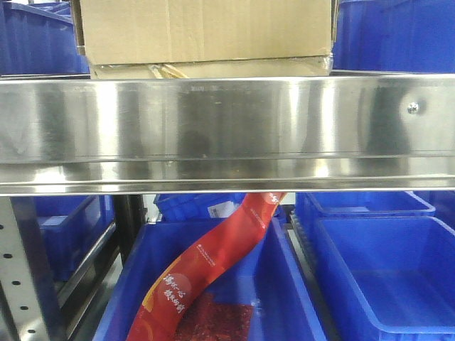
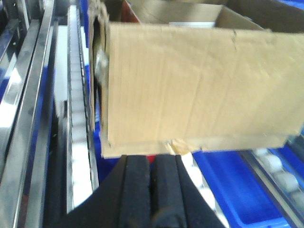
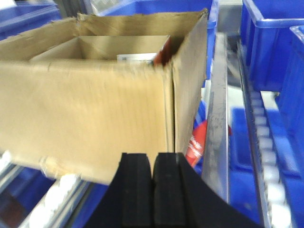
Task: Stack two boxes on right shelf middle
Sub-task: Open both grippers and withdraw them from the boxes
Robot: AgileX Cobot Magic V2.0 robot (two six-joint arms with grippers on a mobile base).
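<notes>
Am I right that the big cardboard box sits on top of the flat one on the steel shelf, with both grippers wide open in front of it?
Not quite. The big box does sit on the flat box on the steel shelf, as the front view shows. But the wrist views show the left gripper and right gripper both shut, pads pressed together.

Front camera faces the shelf lip (image 1: 227, 128) closely; both wrist cameras share the big box (image 2: 199, 85).

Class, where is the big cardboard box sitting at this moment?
In the front view, the big cardboard box sits top centre on a thin flat box, above the steel shelf lip, between blue bins.
</notes>
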